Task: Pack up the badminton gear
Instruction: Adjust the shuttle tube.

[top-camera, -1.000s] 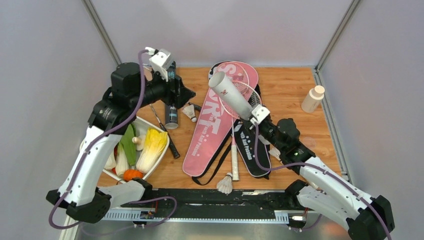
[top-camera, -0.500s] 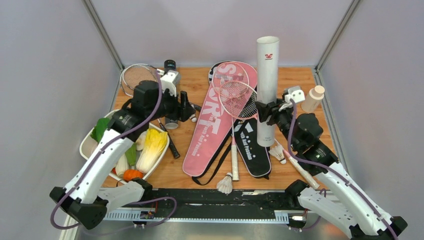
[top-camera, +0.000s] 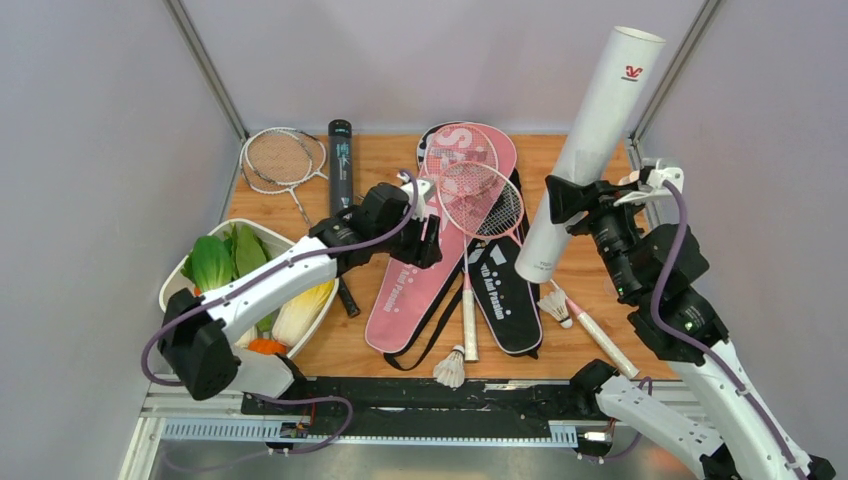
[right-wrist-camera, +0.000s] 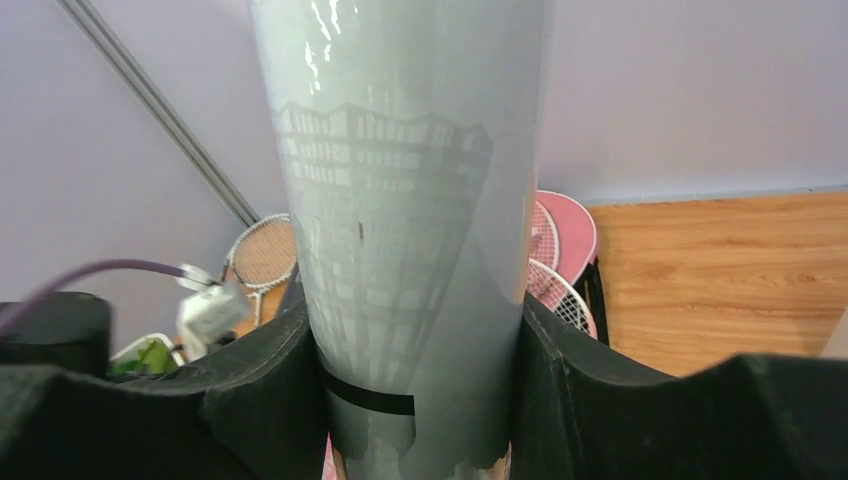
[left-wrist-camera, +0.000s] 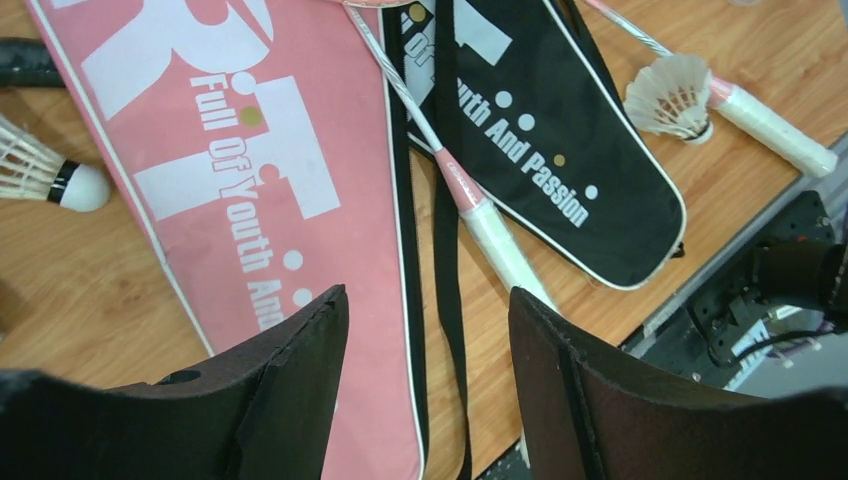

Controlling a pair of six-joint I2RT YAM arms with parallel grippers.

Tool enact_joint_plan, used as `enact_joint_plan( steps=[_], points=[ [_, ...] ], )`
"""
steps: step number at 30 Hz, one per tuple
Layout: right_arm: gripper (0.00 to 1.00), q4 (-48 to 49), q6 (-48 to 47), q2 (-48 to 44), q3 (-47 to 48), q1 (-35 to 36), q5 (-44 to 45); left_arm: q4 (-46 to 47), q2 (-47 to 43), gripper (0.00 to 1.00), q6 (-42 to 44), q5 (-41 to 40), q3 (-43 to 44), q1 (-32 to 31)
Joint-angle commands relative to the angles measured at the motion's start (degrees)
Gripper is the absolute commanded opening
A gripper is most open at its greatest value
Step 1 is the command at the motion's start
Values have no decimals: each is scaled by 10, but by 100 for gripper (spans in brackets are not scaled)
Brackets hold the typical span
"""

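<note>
Left gripper (left-wrist-camera: 425, 300) hangs empty, jaws apart, above the pink bag (left-wrist-camera: 200, 150). A shuttlecock (left-wrist-camera: 45, 175) lies just off that bag's edge, cork toward it, nearest this arm. On the bag's opposite side, the right gripper (top-camera: 566, 196) clamps the tilted white tube (top-camera: 600, 110).

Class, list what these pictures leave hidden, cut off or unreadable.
Right wrist view: white tube's lower end, cut off by the bottom edge.
Top view: pink bag's lettering, partly covered by the left arm and pink rackets.
Top view: black tube's print, too small to read.
</note>
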Motion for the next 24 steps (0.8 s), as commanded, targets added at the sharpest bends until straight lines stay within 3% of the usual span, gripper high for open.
enact_joint_plan(
  steps=[1,6,9,12,16,19,24],
  points=[
    [10,12,31,-11,43,1,-24,49,49,67,10,6,43,-5],
    [11,13,45,-34,21,0,-29,98,23,68,50,57,27,-5],
    [12,37,66,-42,1,1,-66,168,-37,75,57,113,-6,-5],
    [15,118,53,-55,-47,0,-172,221,-82,80,48,164,-27,-5],
    [15,285,57,-77,-124,1,-297,359,-106,85,-6,253,-36,-5],
    [15,374,80,-79,-169,1,-345,432,-80,85,-74,339,-23,-5],
    [15,428,69,-72,-203,0,-365,493,-30,85,-112,386,3,-18]
  ],
)
